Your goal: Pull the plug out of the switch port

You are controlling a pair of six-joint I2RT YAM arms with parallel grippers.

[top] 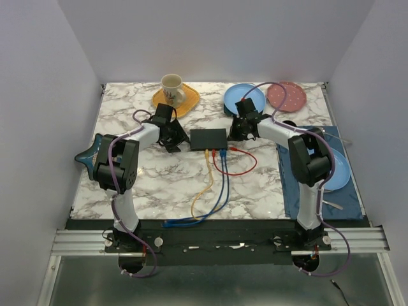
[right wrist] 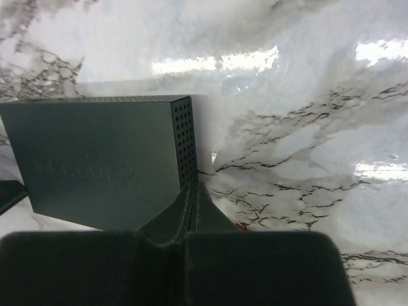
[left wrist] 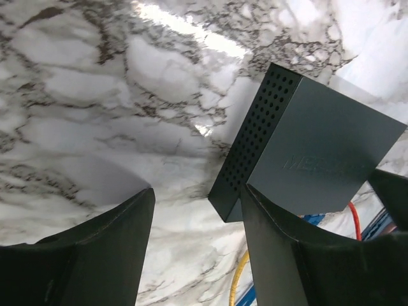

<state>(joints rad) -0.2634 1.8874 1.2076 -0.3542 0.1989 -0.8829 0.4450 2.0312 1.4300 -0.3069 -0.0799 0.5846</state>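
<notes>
The flat black switch box lies mid-table. A yellow cable, a blue cable and a red cable are plugged into ports on its near long edge. My left gripper is open at the box's left end; in the left wrist view its right finger overlaps the near corner of the box. My right gripper is shut and empty. In the right wrist view its tip is against the box's perforated right end. The ports are hidden in both wrist views.
A cup on an orange plate, a blue plate and a pink plate stand at the back. A dark blue star dish sits at the left. A blue mat with a blue plate lies at the right.
</notes>
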